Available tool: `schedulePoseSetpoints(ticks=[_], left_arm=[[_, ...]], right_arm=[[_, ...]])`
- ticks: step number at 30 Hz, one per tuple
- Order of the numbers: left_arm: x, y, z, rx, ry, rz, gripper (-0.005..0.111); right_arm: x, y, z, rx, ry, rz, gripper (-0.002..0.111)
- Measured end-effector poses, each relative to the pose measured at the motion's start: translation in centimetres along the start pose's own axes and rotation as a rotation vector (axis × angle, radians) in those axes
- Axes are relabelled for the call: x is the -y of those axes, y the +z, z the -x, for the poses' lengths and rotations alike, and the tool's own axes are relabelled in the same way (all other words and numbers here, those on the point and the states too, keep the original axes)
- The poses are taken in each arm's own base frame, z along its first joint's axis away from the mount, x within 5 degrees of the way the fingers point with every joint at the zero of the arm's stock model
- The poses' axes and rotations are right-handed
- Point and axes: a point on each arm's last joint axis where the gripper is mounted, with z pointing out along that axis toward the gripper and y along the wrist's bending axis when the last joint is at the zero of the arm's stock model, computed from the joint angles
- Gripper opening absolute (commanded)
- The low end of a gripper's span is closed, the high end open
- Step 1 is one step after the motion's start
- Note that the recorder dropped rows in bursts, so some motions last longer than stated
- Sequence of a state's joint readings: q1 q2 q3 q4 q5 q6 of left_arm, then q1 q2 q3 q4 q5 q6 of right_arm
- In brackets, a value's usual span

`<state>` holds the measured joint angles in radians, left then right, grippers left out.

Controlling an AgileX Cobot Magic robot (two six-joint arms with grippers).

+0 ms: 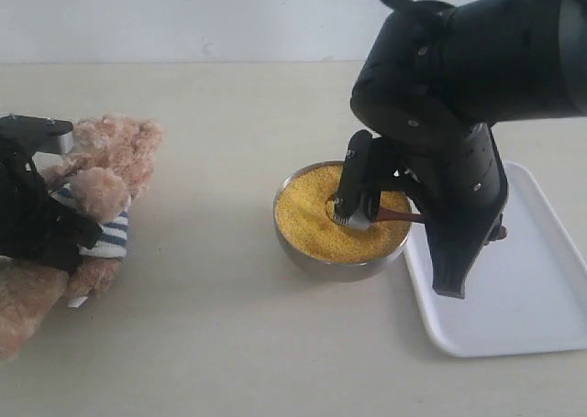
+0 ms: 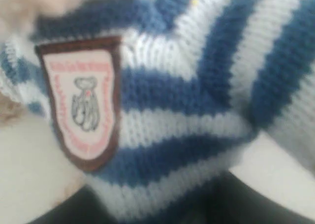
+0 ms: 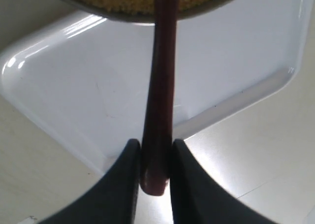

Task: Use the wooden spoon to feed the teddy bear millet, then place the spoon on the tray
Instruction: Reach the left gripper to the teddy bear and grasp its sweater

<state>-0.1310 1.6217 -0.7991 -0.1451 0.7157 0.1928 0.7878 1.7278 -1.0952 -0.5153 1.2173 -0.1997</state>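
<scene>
**A:** What lies closest to the front?

**B:** Open table [image 1: 229, 362], from 6 round to 8 o'clock. At 5 o'clock the tray [image 1: 532, 298] shows a rounded near corner. Its low rim runs back towards 3 o'clock, and its right end is cut off by the picture's edge.

**A:** Is there room on the tray?

**B:** Its white floor is open at 4 o'clock. The right arm [image 1: 459, 96] hangs over its left rim.

**A:** And the spoon?

**B:** The right gripper [image 3: 156, 157] is clamped narrowly on the end of the wooden spoon [image 1: 399, 215]. The handle crosses above the tray's rim, and the spoon's bowl end is down in the millet [image 1: 307, 220].

**A:** Where is the millet?

**B:** It fills the steel bowl [image 1: 339, 268], just right of centre. The bowl sits just beside the tray's left rim, and I can't tell whether they touch.

**A:** And the bear?

**B:** The teddy bear [image 1: 101, 192] is at 9 o'clock, well apart from the bowl, with open table between them. Its lower body runs off the left edge at 8 o'clock. The left gripper [image 1: 55, 220] is against its striped shirt [image 2: 197, 86], close by the badge [image 2: 83, 101]. I can't tell how wide those jaws stand.

**A:** What is furthest back?

**B:** More open table from 10 to 12 o'clock, ending at a pale wall [image 1: 183, 14].
</scene>
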Motion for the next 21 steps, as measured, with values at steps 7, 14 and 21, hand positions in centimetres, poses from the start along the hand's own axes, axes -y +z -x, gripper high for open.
schedulePoseSetpoints(ticks=[7,14,21], left_arm=[[0.4,-1.4,-0.2,0.039,0.008,0.018,0.004],[0.6,-3.7,-0.8,0.096,0.020,0.024,0.004],[2.9,-3.6,-1.0,0.072,0.119,0.018,0.004]], right_arm=[[0.8,-0.8,-0.2,0.036,0.043,0.018,-0.001],[1.3,-0.3,-0.7,0.032,0.078,0.059,-0.001],[1.5,0.0,-0.9,0.031,0.092,0.087,-0.001]])
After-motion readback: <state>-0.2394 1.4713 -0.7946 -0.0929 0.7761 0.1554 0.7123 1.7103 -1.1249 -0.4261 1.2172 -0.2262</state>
